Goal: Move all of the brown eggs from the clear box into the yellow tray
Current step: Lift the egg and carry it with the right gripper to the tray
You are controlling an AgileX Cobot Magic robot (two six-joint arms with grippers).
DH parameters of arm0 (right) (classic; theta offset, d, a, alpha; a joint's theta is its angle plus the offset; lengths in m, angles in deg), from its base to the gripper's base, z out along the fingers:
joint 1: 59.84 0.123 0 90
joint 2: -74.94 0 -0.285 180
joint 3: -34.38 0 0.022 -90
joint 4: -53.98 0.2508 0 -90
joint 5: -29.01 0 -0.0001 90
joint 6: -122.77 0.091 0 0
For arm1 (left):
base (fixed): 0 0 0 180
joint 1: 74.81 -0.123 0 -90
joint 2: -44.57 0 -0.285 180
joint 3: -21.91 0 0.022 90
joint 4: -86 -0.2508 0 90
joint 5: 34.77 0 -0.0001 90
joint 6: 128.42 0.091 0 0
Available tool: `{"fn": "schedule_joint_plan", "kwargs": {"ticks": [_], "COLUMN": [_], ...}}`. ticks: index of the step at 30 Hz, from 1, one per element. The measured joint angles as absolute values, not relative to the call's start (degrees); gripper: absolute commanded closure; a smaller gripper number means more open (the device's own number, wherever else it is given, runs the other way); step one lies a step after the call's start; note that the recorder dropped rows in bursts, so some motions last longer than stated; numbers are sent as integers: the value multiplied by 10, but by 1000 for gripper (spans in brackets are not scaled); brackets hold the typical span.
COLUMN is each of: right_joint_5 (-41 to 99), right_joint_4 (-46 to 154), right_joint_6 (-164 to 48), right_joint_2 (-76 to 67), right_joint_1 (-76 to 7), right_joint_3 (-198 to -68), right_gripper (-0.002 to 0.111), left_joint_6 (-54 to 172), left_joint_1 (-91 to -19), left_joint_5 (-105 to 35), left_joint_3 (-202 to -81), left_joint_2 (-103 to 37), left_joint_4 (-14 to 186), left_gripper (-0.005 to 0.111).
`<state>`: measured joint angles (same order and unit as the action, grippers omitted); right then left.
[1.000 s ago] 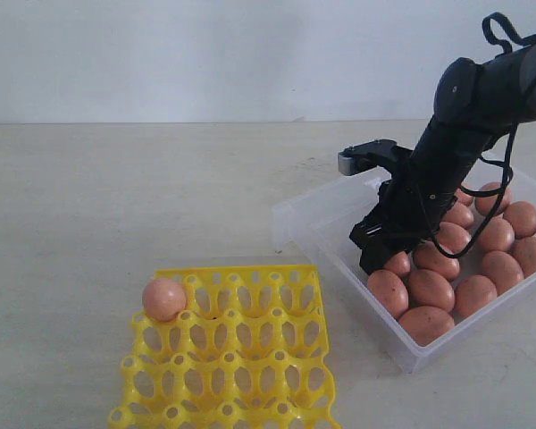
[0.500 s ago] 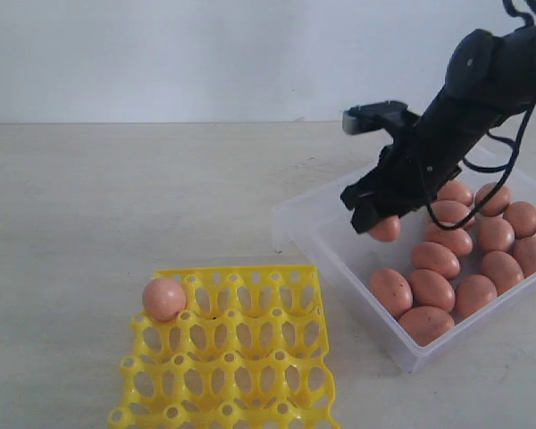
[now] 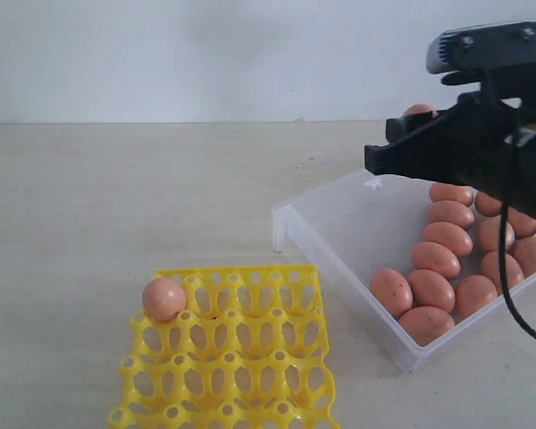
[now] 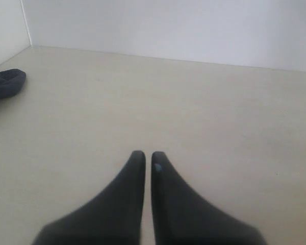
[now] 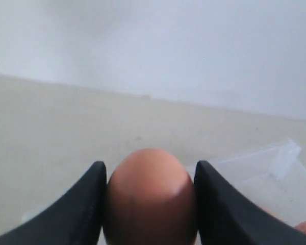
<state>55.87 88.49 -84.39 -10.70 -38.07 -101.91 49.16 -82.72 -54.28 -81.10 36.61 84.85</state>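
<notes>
My right gripper (image 3: 402, 143) is shut on a brown egg (image 5: 150, 196), held high above the clear box (image 3: 335, 223); in the exterior view only the egg's top (image 3: 419, 109) peeks over the fingers. Several brown eggs (image 3: 433, 288) lie in the clear box at the right. One brown egg (image 3: 163, 298) sits in the far left corner socket of the yellow tray (image 3: 232, 357) at the front. My left gripper (image 4: 147, 155) is shut with nothing in it, over bare table, and does not show in the exterior view.
A pale wall stands behind the table. A dark object (image 4: 5, 84) lies at the edge of the left wrist view. Bare table (image 3: 116, 197) stretches left of the box and behind the tray.
My right gripper has lifted an egg out of the clear box, rising and swinging level, well above the box. The egg in the tray has not moved.
</notes>
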Motion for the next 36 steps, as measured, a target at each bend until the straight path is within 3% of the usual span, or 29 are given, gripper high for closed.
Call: {"fn": "schedule_joint_plan", "kwargs": {"ticks": [6,11,18,28,36], "right_joint_5": [741,821,822,818,670], "right_joint_4": [863,647,295,165,72], "right_joint_6": [-628,-386,-141,-44,-114], "right_joint_2": [-62,-60,-60,-60,-60], "right_joint_1": [-357,-357,-353,-353,-353], "right_joint_3": [-975,-1009,-1122,-1251,-1366], "right_gripper": [108,108,108,108,108], "left_joint_6": [492,492,492,492,492], "left_joint_1": [-827,-827,-827,-827,-827], "left_joint_5": [-543,-543,-543,-543,-543], "left_joint_3": [-811,-811,-811,-811,-811], "left_joint_2": [366,366,366,366,366], "left_joint_4": [848,848,848,848,848], "left_gripper": [103,103,103,103,103]}}
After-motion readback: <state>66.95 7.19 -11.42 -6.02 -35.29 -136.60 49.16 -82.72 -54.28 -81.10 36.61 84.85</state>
